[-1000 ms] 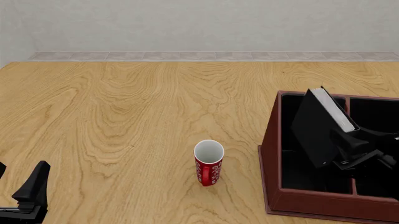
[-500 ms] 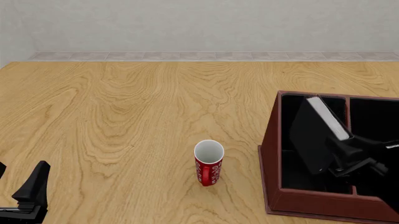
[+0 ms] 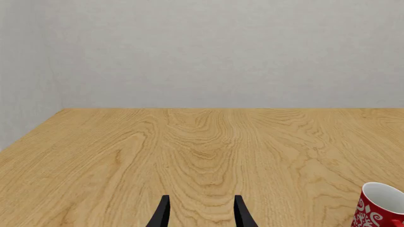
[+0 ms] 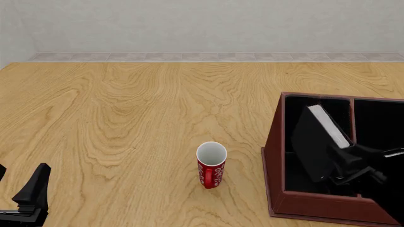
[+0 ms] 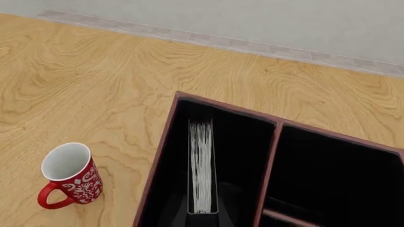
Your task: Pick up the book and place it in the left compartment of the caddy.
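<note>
Here the book point(image 4: 313, 142) leans tilted inside the left compartment point(image 4: 302, 182) of the caddy point(image 4: 275, 156), clamped by the right hand point(image 4: 346, 166); left hand point(image 3: 200, 215) open, empty.

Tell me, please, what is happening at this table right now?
The right gripper is holding the book, tilted, inside the left compartment of the caddy; it has not let go. The left gripper sits idle near the table's near edge, its fingers apart and empty. A red mug stands upright on the table, left of the caddy.
</note>
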### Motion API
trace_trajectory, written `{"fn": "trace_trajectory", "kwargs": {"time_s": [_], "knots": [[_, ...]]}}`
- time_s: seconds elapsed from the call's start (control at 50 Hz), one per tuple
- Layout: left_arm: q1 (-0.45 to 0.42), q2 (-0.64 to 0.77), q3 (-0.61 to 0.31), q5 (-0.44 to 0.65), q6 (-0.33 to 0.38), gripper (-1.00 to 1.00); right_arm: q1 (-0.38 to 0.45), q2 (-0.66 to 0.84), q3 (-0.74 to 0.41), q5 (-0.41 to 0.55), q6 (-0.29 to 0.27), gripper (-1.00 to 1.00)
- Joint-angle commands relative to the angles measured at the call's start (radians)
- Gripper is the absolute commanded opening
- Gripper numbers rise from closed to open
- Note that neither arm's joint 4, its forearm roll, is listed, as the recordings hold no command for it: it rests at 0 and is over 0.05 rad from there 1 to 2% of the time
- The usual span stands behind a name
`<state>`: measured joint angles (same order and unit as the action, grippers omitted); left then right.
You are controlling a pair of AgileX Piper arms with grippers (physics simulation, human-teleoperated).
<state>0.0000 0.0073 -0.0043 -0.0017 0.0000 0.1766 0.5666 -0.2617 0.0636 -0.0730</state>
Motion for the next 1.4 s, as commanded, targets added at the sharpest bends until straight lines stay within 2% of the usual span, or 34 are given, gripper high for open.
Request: {"fn": "trace_trajectory", "kwargs": {"time_s": [0.02,1.4], "knots": [[0.0,0.0,0.0,0.0,0.0,1.0,0.004,-0.003,0.004,-0.024,0.022,-1.0],[0.0,0.0,0.0,0.0,0.0,1.0,0.003,0.052,0.14,-0.184,0.022,-1.0]]}}
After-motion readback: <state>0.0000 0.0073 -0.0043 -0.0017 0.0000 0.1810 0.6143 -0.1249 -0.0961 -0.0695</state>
